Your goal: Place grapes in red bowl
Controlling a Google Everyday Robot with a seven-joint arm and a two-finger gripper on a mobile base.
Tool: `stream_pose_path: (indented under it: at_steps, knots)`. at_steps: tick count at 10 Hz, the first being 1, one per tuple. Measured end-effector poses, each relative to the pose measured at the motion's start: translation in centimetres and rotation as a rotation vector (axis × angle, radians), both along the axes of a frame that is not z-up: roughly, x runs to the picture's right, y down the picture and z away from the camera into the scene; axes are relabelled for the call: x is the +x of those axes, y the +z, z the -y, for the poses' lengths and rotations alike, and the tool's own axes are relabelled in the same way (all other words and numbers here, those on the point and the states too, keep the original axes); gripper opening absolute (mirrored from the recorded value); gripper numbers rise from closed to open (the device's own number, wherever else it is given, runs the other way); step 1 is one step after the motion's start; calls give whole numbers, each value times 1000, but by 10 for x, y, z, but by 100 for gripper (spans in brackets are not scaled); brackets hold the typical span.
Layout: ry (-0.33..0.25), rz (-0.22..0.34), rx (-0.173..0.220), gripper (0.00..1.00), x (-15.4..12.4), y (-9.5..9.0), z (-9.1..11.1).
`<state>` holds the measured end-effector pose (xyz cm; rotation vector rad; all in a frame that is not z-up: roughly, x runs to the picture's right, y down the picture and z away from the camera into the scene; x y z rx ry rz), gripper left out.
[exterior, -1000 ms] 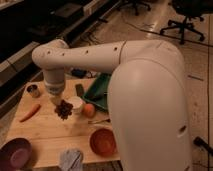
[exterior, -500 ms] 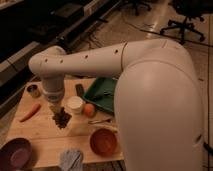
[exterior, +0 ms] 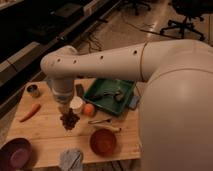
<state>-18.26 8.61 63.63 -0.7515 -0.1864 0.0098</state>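
The grapes [exterior: 70, 120] are a small dark bumpy cluster well above the wooden table [exterior: 45, 132], left of centre. My gripper [exterior: 66, 111] comes down from the big white arm directly onto their top and is shut on them; the wrist hides most of the fingers. The red bowl [exterior: 103, 142] stands near the table's front edge, to the right of the grapes and nearer the front, with nothing inside it.
A purple bowl [exterior: 16, 153] sits at the front left and a crumpled cloth [exterior: 71, 159] at the front. A carrot [exterior: 30, 112], metal can [exterior: 33, 90], white cup [exterior: 76, 103], orange fruit [exterior: 89, 109], utensil [exterior: 102, 121] and green tray [exterior: 110, 95] lie around.
The arm has carried the grapes toward the table's front, toward the red bowl. The gripper has stayed shut on them.
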Motion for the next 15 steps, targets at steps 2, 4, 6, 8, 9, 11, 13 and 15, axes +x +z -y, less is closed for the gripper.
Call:
stream_pose_path:
  at_steps: [2, 4, 6, 8, 9, 11, 13, 15]
  knots:
    - [3, -26, -11, 0, 18, -7, -7]
    - [17, -43, -25, 0, 40, -13, -15]
    - [45, -65, -32, 0, 70, -26, -20]
    - [75, -75, -48, 0, 87, -31, -23]
    - [104, -88, -62, 0, 100, -27, -24]
    - [131, -83, -85, 0, 104, -20, -27]
    - [155, -46, -110, 0, 107, -20, -29]
    - [144, -22, -122, 0, 99, -29, -38]
